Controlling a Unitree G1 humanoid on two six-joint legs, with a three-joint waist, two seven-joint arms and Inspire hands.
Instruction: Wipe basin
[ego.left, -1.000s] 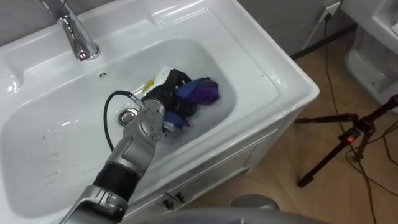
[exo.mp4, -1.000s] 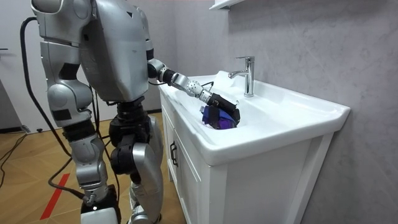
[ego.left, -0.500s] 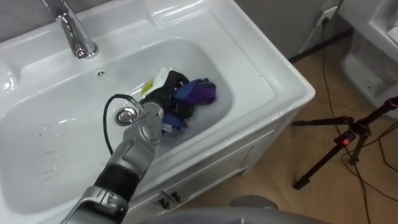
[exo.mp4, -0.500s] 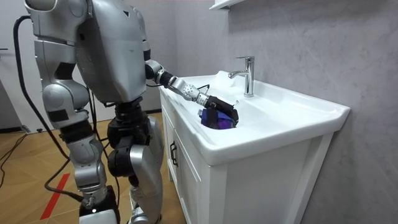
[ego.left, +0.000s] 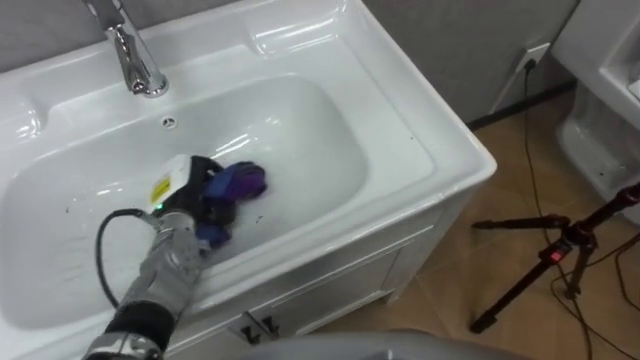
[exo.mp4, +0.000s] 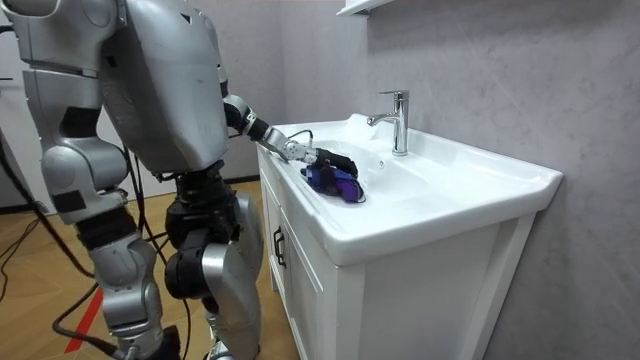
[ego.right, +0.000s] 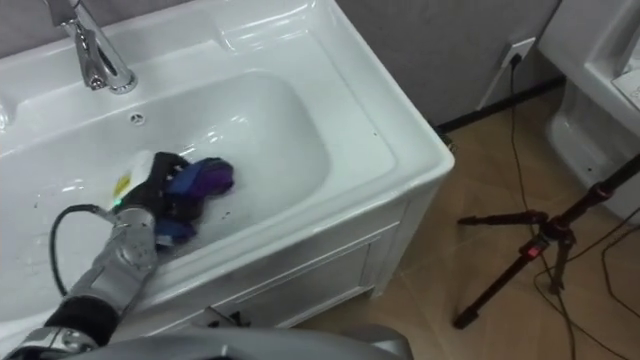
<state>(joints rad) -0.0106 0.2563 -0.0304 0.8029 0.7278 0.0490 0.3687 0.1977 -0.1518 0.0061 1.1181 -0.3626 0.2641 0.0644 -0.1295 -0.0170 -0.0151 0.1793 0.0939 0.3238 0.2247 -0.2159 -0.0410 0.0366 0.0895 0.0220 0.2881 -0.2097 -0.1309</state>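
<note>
My left hand (ego.left: 190, 200) reaches in from the lower left and lies in the bowl of the white basin (ego.left: 420, 150), left of its middle. Its dark fingers are curled on a purple and blue cloth (ego.left: 240, 182), which is bunched up and pressed against the bottom of the bowl. The right eye view has the same hand (ego.right: 155, 185) and cloth (ego.right: 207, 177). In the room view I stand at the front of the vanity, leaning toward it, with the hand (exo.mp4: 318, 160) and cloth (exo.mp4: 338, 184) near the basin's front edge.
A chrome faucet (ego.left: 135, 60) stands at the back rim, with a small overflow hole (ego.left: 169, 122) below it. A black tripod (ego.left: 560, 245) and cables stand on the wooden floor to the right. A white fixture (ego.left: 600, 120) sits at the far right.
My left hand has dragged the cloth from the right part of the bowl over the drain to the left. The drain is now hidden. In the room view my body has shifted left.
</note>
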